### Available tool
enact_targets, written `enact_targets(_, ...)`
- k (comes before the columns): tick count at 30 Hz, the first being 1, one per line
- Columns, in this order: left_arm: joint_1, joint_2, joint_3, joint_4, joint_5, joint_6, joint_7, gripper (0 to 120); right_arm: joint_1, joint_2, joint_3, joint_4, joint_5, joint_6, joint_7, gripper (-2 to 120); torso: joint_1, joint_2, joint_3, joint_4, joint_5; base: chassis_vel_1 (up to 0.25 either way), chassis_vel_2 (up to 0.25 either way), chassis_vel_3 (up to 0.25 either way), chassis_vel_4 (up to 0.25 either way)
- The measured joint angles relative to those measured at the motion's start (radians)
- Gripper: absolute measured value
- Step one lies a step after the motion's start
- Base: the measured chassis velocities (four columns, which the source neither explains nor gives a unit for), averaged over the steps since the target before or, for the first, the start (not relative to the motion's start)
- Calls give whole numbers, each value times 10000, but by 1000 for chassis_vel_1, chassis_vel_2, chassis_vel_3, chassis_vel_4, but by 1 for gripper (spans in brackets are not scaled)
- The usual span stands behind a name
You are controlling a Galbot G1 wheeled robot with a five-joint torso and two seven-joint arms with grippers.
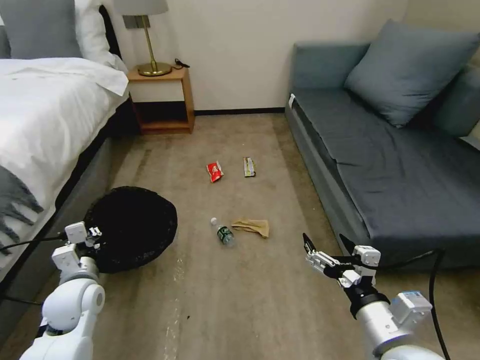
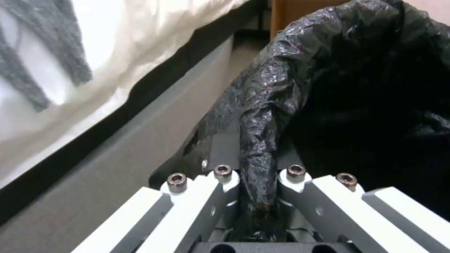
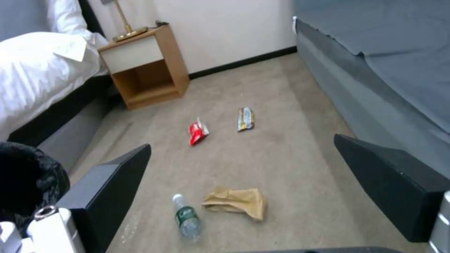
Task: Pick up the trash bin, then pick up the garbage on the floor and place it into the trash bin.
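Carpet [image 1: 240, 300] between bed [image 1: 45, 110] and sofa [image 1: 400, 170]

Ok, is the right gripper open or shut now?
Open: the right gripper has its black fingers spread wide, nothing between them, above the carpet.

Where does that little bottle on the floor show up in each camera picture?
Head view: bottle on the carpet near the middle, just left of the brown paper.
Left wrist view: not in it.
Right wrist view: bottle low, between the fingers.
Shared landmark: brown paper.
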Motion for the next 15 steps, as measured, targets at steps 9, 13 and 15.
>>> enact_targets(9,21,40,-6,20,2,-35,8,5,-28,1,-13,15,-47,11,-21,100,0,0,0,0,0,-90,85,98,-86)
enact_targets(13,30,44,12,20,6,-44,14,5,-32,-6,-10,29,-53,12,-23,100,0,0,0,-1,0,-97,91,94,-99)
enact_targets(15,72,30,36,44,23,-94,17,5,-37,6,-18,29,-73,12,-25,100,0,0,0,-1,0,-92,99,90,-105)
